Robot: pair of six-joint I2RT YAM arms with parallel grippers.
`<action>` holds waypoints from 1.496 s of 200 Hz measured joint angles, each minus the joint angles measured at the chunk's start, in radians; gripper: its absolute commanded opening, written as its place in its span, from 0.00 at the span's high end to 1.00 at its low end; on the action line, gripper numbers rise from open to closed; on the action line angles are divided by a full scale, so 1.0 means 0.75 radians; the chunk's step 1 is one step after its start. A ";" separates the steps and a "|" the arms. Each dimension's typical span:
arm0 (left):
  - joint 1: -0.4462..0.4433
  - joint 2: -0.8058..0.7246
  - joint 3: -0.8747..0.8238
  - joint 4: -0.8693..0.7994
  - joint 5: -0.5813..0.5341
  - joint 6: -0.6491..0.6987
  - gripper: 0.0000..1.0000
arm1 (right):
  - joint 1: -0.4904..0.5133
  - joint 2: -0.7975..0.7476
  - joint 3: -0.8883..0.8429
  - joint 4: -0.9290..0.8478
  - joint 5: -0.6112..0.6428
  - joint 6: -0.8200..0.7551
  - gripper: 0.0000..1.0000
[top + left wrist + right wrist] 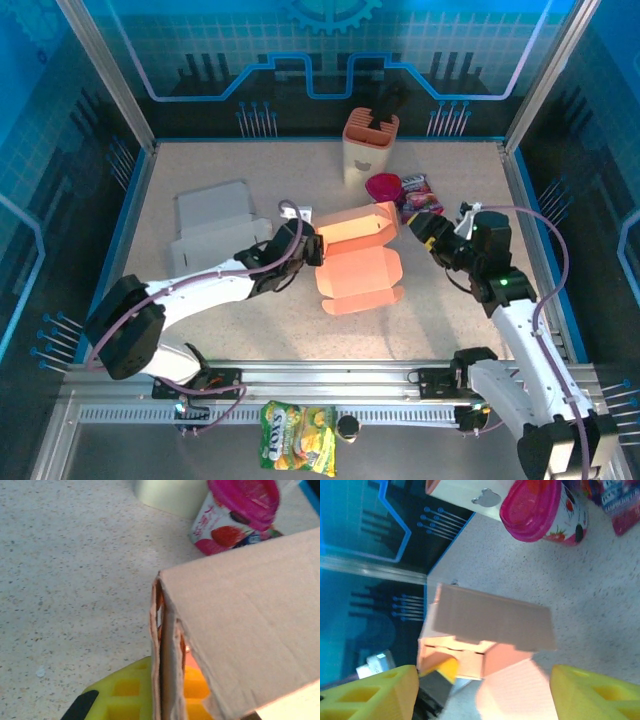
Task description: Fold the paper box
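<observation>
**Box half up, pinched on the left**

The orange box [360, 262] is found mid-surface, between the two arms. Its left end wall is pinched by the left fingers [130, 692], clamped tight on the cardboard. The right fingers [600, 692] are spread wide near the box's right end, with nothing held. One panel is laid flat toward the near edge and the rest is raised. A pink cup [383, 187] and a tan holder [370, 148] are parked behind it, and a grey carton [215, 228] is laid flat off to the left.

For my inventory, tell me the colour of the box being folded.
The box is orange, clearest in the top external view.
</observation>
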 measured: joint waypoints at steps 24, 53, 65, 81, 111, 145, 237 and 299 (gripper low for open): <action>0.047 -0.045 0.001 -0.049 0.148 0.006 1.00 | -0.043 0.063 0.095 -0.062 -0.106 -0.181 0.42; 0.110 -0.062 0.002 -0.109 0.315 0.017 1.00 | -0.068 0.147 0.172 -0.085 -0.241 -0.374 0.49; 0.141 -0.063 0.002 -0.126 0.382 0.028 1.00 | -0.069 0.168 0.200 -0.091 -0.303 -0.439 0.52; 0.186 -0.063 0.002 -0.140 0.469 0.035 1.00 | -0.069 0.185 0.232 -0.100 -0.356 -0.533 0.52; 0.262 -0.061 0.009 -0.154 0.608 0.041 1.00 | -0.069 0.232 0.253 -0.111 -0.370 -0.652 0.52; 0.327 -0.009 0.072 -0.162 0.724 0.071 1.00 | -0.065 0.325 0.253 -0.095 -0.369 -0.707 0.48; 0.401 0.116 0.181 -0.195 0.859 0.120 1.00 | 0.035 0.507 0.283 0.038 -0.413 -0.776 0.47; 0.404 0.117 0.181 -0.213 0.878 0.146 1.00 | 0.093 0.541 0.313 0.060 -0.439 -0.824 0.49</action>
